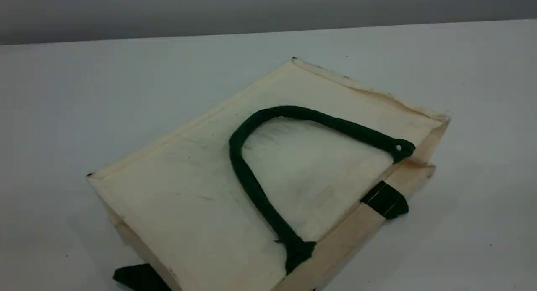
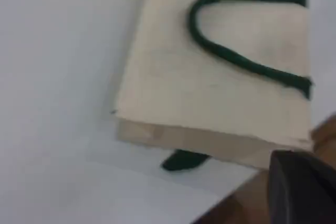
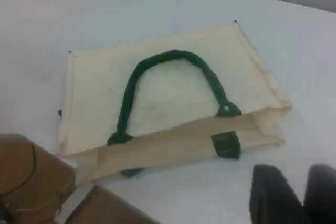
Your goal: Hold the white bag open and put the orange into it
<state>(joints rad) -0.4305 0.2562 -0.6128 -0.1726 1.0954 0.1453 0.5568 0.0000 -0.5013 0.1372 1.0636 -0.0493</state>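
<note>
The white bag (image 1: 180, 190) lies flat on the table, with its mouth edge toward the lower right of the scene view. One dark green rope handle (image 1: 251, 182) rests looped on its top panel. A green tab (image 1: 385, 200) sits on the mouth edge, and a second green handle (image 1: 138, 277) pokes out from underneath. The orange is out of view. Neither arm shows in the scene view. My left gripper (image 2: 302, 187) shows only one dark fingertip beside the bag (image 2: 173, 77), apart from it. My right gripper (image 3: 302, 198) hovers open near the bag's mouth side (image 3: 157, 145), with nothing between its fingers.
Brown box-like objects (image 3: 31, 182) stand at the lower left of the right wrist view, close to the bag's corner. A brown surface (image 2: 247, 203) shows past the table's edge in the left wrist view. White tabletop (image 1: 84, 93) surrounds the bag.
</note>
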